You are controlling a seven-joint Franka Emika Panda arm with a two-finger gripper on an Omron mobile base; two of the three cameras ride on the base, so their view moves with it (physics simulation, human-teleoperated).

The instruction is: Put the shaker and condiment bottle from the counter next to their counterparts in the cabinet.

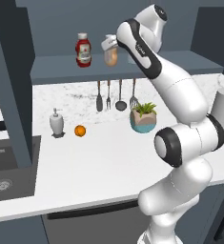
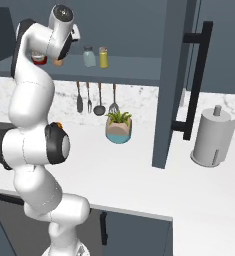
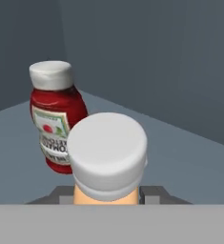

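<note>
With the blue-grey shaker (image 2: 89, 56) already beside the yellow shaker (image 2: 103, 57) on the cabinet (image 1: 61, 66) shelf, the gripper (image 3: 107, 193) clenched the peach bottle (image 1: 111, 56) at three o'clock of the ketchup bottle (image 1: 83, 50), only its release left.

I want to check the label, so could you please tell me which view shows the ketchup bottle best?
The hand view: the ketchup bottle stands close, label facing, partly behind the condiment bottle's cap. The left base view shows it small on the cabinet shelf; in the right base view the arm covers most of it.
</note>
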